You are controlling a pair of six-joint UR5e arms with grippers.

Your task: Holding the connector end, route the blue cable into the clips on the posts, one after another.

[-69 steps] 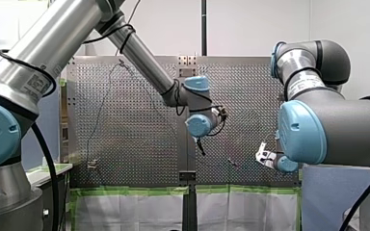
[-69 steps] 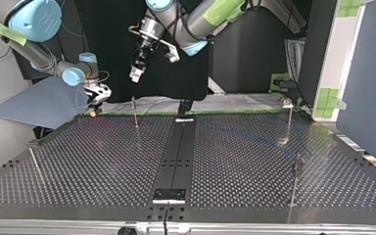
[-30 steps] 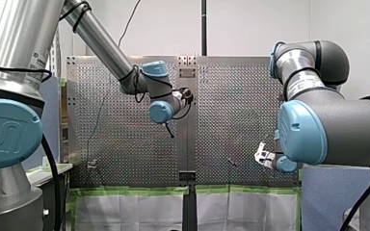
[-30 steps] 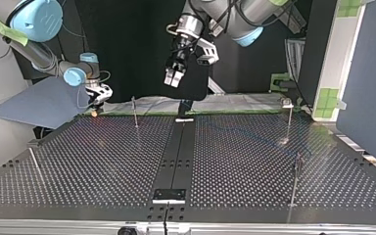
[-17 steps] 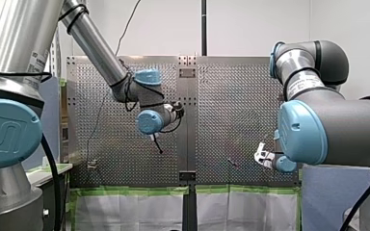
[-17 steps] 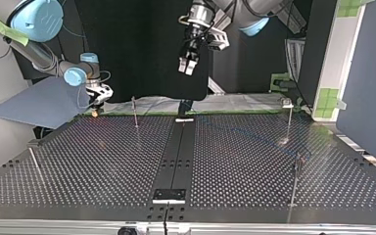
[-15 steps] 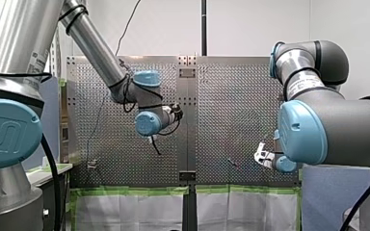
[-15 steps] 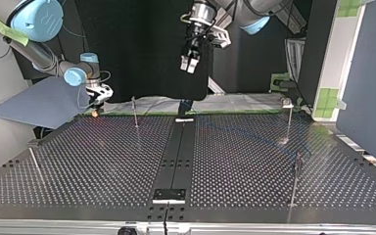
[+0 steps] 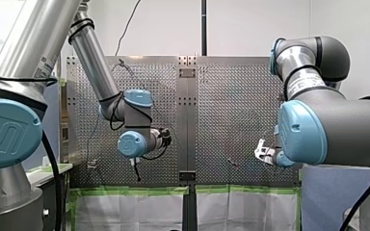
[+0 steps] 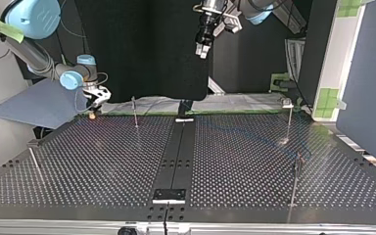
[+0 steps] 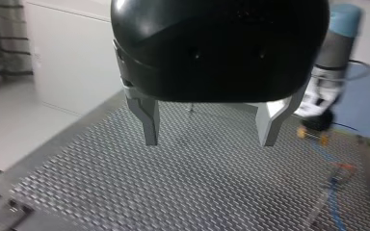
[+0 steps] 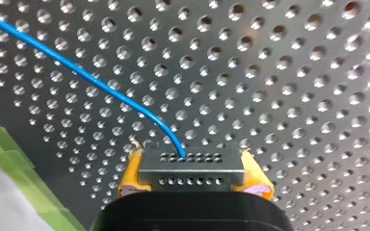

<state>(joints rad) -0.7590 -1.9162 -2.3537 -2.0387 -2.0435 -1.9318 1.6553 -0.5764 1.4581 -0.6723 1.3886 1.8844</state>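
In the right wrist view my right gripper (image 12: pixel 192 180) is shut on a grey metal connector (image 12: pixel 192 167), which sits between its yellow pads (image 12: pixel 129 177). The blue cable (image 12: pixel 86 77) leaves the connector and runs off over the perforated plate. In the top view this gripper (image 10: pixel 94 111) hangs low at the table's far left edge. My left gripper (image 11: pixel 209 142) stands open with nothing between its metal fingers (image 11: pixel 149 126). It hovers high above the table (image 10: pixel 203 50), far from the cable (image 11: pixel 335 211).
Thin posts with clips stand on the perforated table: one at the top view's far left (image 10: pixel 134 111), one at its far right (image 10: pixel 290 116), one at its near right (image 10: pixel 296 178), and a leaning one at its near left (image 10: pixel 34 164). A dark strip (image 10: pixel 176 156) runs down the middle.
My left arm has swung left and down in the front view; in the top view its gripper has gone right and up, still open. My right gripper has barely shifted.
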